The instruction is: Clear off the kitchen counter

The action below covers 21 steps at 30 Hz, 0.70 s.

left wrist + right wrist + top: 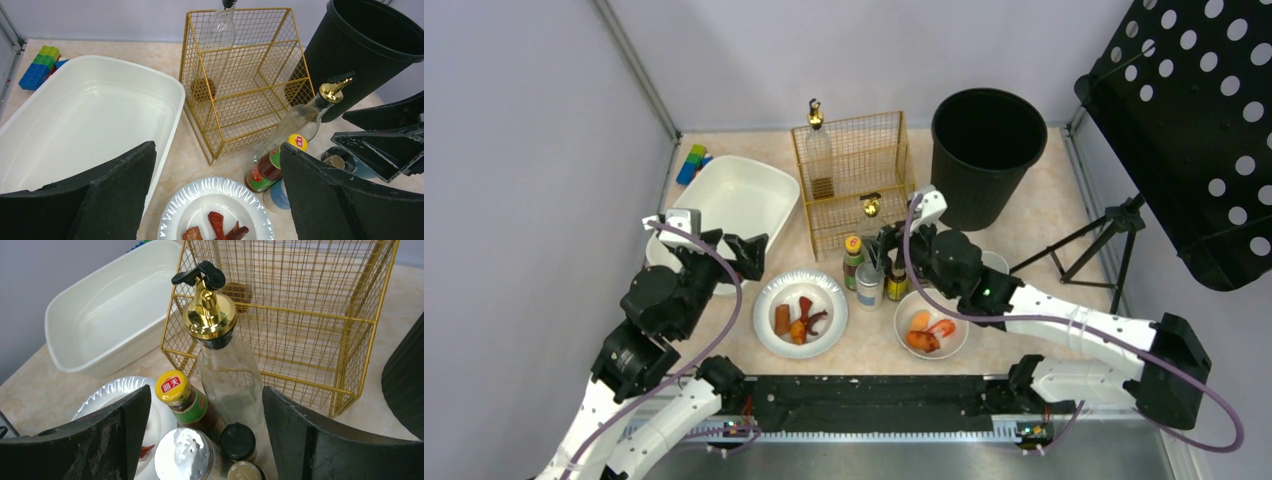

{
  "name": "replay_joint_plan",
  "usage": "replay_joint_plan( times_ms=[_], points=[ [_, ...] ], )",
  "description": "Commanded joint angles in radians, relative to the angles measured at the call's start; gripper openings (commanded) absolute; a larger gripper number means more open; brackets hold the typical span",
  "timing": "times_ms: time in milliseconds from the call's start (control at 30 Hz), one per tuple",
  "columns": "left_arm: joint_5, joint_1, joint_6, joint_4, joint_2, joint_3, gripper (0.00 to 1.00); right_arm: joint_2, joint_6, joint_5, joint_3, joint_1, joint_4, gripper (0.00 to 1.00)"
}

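So the kitchen counter [1044,235] is the beige marbled surface filling the whole space between the grey walls, and it's pretty loaded. At the far left there's a white tub [734,195], next to it a gold wire rack [854,170], then a black bin [987,150] at the far right. Nearer the arms sit a plate [769,300] with reddish-brown food bits and a bowl [954,340] with orange stuff.

The left gripper [742,252] hangs over the tub's near right corner, fingers spread wide, nothing in them.

The right gripper [886,250] is at the bottle cluster between plate and bowl, fingers spread on either side of it. In its wrist view a glass oil bottle [230,380] with a gold pourer, a yellow-capped sauce bottle [175,390], a silver-topped shaker [187,455] and a small black-capped bottle [238,441] all sit between the fingers. Can't tell if the pads actually touch anything.
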Motion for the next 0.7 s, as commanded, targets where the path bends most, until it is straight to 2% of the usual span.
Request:
replay_joint_plan(
  times_ms=[0,367,667],
  points=[
    [0.006,0.005,0.015,0.033,0.011,-0.003,0.98,0.044,-0.071,0.033,-0.001,0.016,0.216,0.8],
    [-0.001,0.005,0.017,0.034,0.009,-0.003,0.98,0.19,-0.192,0.116,0.006,0.016,0.442,0.77],
    [0.005,0.005,0.018,0.032,0.013,-0.004,0.98,0.275,-0.244,0.132,0.039,0.016,0.532,0.65]
  ],
)
